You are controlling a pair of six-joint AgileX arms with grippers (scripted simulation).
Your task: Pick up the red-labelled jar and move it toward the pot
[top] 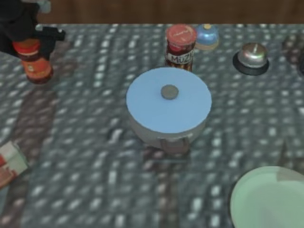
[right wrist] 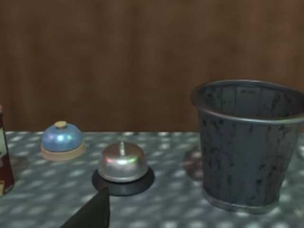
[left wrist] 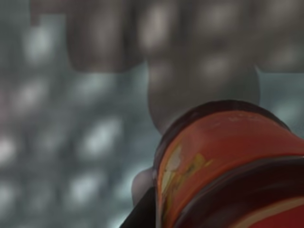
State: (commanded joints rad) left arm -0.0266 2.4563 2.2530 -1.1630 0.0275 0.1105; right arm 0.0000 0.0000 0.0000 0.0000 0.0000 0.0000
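The red-labelled jar [top: 34, 61], dark glass with an orange-red label, hangs at the far left of the table with my left gripper [top: 31, 42] shut on its lid end. In the left wrist view the jar [left wrist: 223, 166] fills the near corner, with one dark finger [left wrist: 142, 213] pressed against its side. The pot [top: 168, 102], grey with a flat light-blue lid and a small grey knob, stands mid-table, well to the right of the jar. My right gripper [right wrist: 92, 211] is parked at the front right; only a dark tip shows.
A red-lidded jar with a lettered label [top: 180, 45] stands just behind the pot, with a blue bell [top: 207, 37] and a silver bell [top: 251, 57] to its right. A pale green plate [top: 268, 199] lies front right. A dark bin [right wrist: 249, 142] stands near the bells.
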